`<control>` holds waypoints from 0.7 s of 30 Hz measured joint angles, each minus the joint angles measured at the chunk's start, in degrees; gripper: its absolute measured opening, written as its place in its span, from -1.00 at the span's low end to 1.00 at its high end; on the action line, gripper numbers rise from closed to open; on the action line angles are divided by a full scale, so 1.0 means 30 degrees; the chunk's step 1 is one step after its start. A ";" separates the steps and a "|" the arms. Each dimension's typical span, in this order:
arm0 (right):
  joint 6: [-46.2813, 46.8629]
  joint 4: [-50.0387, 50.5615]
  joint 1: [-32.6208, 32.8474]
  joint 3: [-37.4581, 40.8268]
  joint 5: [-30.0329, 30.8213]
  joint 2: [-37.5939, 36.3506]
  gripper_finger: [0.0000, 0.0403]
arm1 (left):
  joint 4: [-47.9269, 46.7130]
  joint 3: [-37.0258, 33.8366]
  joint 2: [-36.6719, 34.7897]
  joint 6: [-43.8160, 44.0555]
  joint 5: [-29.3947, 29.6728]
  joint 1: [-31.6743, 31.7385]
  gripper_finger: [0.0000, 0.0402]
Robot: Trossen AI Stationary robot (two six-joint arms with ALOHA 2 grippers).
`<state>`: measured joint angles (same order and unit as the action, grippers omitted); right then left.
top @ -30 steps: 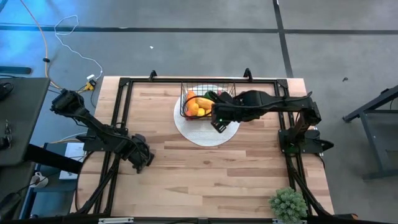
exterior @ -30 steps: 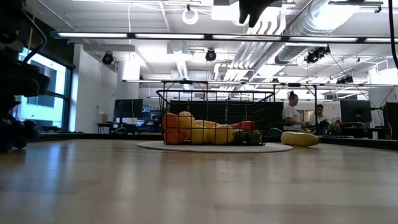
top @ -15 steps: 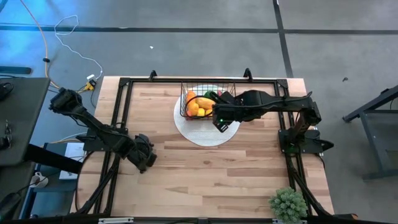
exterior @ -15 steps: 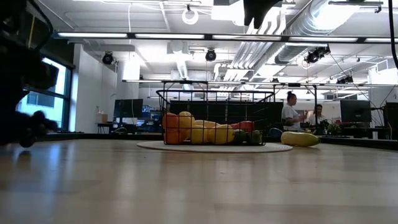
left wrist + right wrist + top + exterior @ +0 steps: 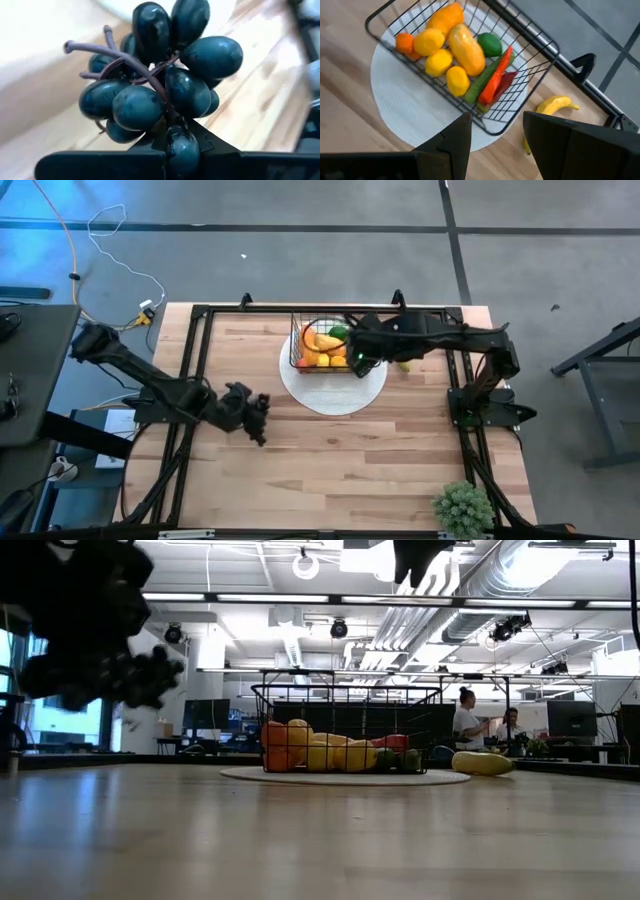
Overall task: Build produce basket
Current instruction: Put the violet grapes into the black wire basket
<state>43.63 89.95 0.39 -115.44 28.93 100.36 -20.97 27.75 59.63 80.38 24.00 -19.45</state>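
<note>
The basket (image 5: 322, 345) is sitting on a round white plate (image 5: 333, 392) near the far edge of the worktop (image 5: 340, 460), about midway along that edge. In the right wrist view the basket (image 5: 470, 60) is holding two orange mangoes (image 5: 467, 50), three lemons (image 5: 439, 61), a green lime-like fruit (image 5: 490, 44), a red pepper (image 5: 497, 80), a green pepper (image 5: 480, 86) and a small orange piece (image 5: 404, 42) at one corner, possibly a carrot, though the view is too poor to be sure. A banana (image 5: 555, 106) is lying on the worktop just beside the plate, outside the basket, on the side toward the right edge. The right gripper (image 5: 358, 358) is hanging above the right end of the basket with its fingers (image 5: 457, 137) spread apart and nothing between them. The left gripper (image 5: 255, 405) is reaching over the left half of the worktop, well apart from the plate, and its fingers are clamping a bunch of dark grapes (image 5: 160, 90) by a grape at the end opposite the stem. In the low view the grapes (image 5: 110, 675) are hanging clear of the worktop, to the left of the basket (image 5: 345, 730). A potted plant (image 5: 463, 508) is standing at the near right corner. Two people (image 5: 468, 720) are standing in the room beyond the worktop.
</note>
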 joint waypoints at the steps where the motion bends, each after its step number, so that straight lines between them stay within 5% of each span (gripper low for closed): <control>1: -0.0126 -0.0014 -0.0216 0.0000 0.0034 -0.0128 -0.20 | 0.0484 0.0007 -0.0225 -0.0634 0.0096 0.0389 -0.97; 14: -0.3335 -0.2070 -0.3231 0.0000 0.0347 -0.1264 -0.20 | 0.6928 0.0093 -0.1526 -0.8888 -0.0899 0.6389 -0.97; 21: -0.5178 -0.2315 -0.4615 0.0000 0.0310 -0.1450 -0.20 | 0.6917 0.2064 -0.1337 -1.3236 -0.1293 0.9608 -0.97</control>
<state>28.10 83.00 -13.45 -115.44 29.86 96.02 -0.22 33.94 55.61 40.67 20.12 9.37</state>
